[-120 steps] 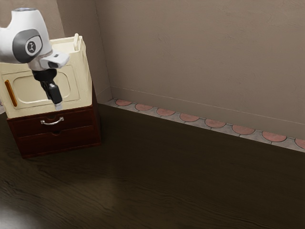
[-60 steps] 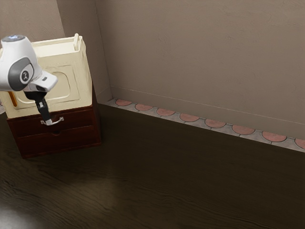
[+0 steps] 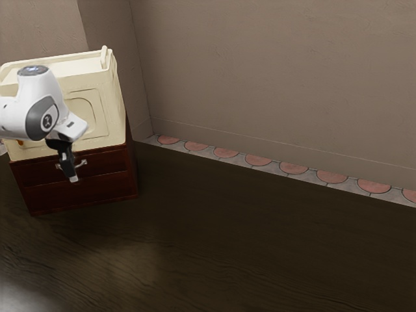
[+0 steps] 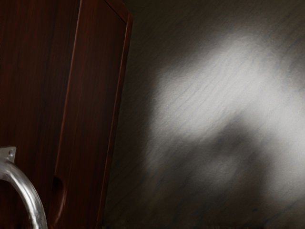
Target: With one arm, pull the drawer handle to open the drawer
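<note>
- The grey-brown wall [image 3: 273,71] takes up the upper right and middle of my exterior view.
- Dark, grained wood [image 3: 247,247] spreads across the lower part of the frame; on my wrist camera I see a pale patch of light on it.
- The cream case [image 3: 99,97] is at upper left, on top of the red-brown drawer unit [image 3: 84,196].
- My white arm [image 3: 29,97] comes in from the left edge, in front of the case.
- The upper drawer [image 3: 108,162], left of the frame's middle, looks closed, its front flush with the unit.
- My black gripper [image 3: 74,178] points down at left, in front of the drawers; I can't tell whether the claw is apart or together.
- The silver handle [image 3: 82,162] is on the upper drawer, partly behind my gripper; I can't tell if they touch.
</note>
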Motion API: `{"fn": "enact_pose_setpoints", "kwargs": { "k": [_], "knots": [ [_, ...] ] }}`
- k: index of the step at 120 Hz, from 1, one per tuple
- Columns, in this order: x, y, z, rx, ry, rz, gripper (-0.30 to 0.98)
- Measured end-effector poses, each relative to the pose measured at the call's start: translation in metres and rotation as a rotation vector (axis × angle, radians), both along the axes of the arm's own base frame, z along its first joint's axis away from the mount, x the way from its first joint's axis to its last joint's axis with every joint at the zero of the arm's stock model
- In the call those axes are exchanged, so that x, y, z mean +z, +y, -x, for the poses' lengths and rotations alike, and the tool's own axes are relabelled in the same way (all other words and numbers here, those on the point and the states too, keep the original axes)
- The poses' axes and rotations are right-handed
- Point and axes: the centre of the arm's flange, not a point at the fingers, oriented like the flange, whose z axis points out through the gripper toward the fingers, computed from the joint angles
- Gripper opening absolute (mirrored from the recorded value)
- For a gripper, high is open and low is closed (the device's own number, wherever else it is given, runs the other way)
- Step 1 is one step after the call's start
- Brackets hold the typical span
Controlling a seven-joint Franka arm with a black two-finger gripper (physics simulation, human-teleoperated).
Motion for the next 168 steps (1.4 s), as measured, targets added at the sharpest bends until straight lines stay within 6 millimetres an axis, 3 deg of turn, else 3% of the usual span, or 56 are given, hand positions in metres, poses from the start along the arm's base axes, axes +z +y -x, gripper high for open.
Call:
{"fn": "enact_pose_setpoints", "kwargs": {
  "k": [14,39,114,168],
  "knots": [
    [-0.006,0.015,0.006,0.013,-0.005,-0.005,0.69],
    [-0.010,0.011,-0.002,-0.022,-0.043,-0.029,0.69],
    [-0.022,0.032,0.012,-0.021,-0.125,-0.068,0.69],
    [-0.044,0.030,0.012,-0.034,-0.105,-0.073,0.69]
  ]
}}
